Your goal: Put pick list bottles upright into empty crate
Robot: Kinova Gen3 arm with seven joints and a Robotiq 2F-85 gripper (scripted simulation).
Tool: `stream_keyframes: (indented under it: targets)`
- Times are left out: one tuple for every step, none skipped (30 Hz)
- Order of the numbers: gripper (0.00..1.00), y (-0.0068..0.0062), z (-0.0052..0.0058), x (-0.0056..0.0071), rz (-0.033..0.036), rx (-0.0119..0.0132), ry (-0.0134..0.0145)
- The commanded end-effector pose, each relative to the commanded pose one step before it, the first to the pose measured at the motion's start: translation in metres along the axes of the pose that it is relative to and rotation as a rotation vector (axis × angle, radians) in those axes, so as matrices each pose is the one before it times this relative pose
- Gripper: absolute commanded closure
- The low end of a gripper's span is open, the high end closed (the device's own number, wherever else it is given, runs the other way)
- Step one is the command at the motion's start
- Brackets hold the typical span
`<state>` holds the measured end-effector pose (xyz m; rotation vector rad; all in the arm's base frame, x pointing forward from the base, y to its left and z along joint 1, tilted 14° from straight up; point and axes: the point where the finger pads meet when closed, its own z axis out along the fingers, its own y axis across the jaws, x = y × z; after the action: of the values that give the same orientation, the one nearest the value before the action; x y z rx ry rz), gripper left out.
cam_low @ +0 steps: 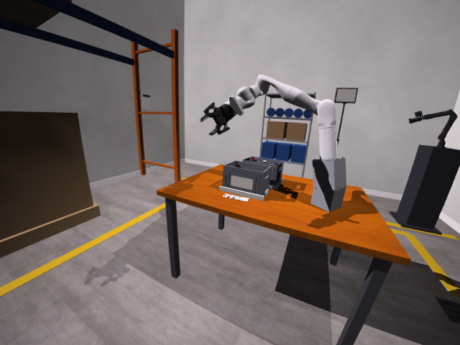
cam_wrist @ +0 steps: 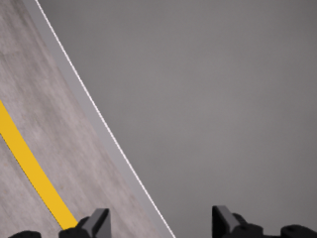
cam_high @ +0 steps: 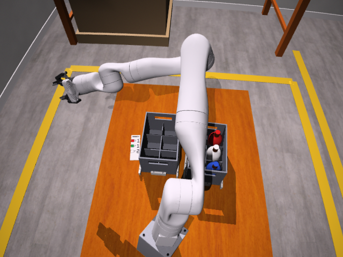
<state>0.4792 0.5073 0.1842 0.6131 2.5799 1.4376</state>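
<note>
My gripper is open and empty. It hangs high in the air beyond the table's far left corner, pointing away from the crates; the wrist view shows only floor and wall. The empty grey crate stands on the orange table. The pick list lies at its left, with red 1, green 1, white 2. The bottle crate stands to the right. A red bottle, a white bottle and a blue bottle show in it. My arm hides its left column.
A large brown box stands on the floor beyond the table. Orange rack posts stand nearby. Yellow floor tape rings the table. A shelf and a black pedestal stand behind.
</note>
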Motion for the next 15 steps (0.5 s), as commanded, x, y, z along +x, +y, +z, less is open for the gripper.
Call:
stream_keyframes:
  targets:
    - [0.33, -0.00710, 0.00347, 0.01605, -0.04876, 0.04029, 0.03288]
    - [0.33, -0.00235, 0.00095, 0.00434, -0.02337, 0.01821, 0.01518]
    - [0.33, -0.00217, 0.00106, 0.00433, -0.02337, 0.01824, 0.01520]
    - [0.33, -0.00209, 0.00117, 0.00439, -0.01442, 0.01125, 0.00937]
    - [0.33, -0.00201, 0.00124, 0.00440, 0.00000, 0.00002, 0.00001]
    - [0.33, -0.00206, 0.00123, 0.00443, 0.00000, -0.00001, 0.00000]
    - [0.33, -0.00200, 0.00124, 0.00440, 0.00000, 0.00003, 0.00001]
    - [0.33, -0.00189, 0.00112, 0.00405, 0.00000, -0.00002, -0.00001]
    - [0.33, 0.00002, 0.00000, -0.00001, 0.00000, 0.00001, 0.00001]
    - [0.33, 0.00000, 0.00000, 0.00000, 0.00000, 0.00000, 0.00000]
    - [0.33, 0.00000, 0.00000, 0.00000, 0.00000, 0.00000, 0.00000]
    - [0.33, -0.00253, 0.00072, 0.00421, -0.02346, 0.01906, 0.01401]
    - [0.33, -0.00248, 0.00082, 0.00430, -0.02346, 0.01901, 0.01399]
    - [0.33, -0.00228, 0.00093, 0.00429, -0.02345, 0.01906, 0.01401]
    - [0.33, -0.00220, 0.00103, 0.00436, -0.02345, 0.01902, 0.01399]
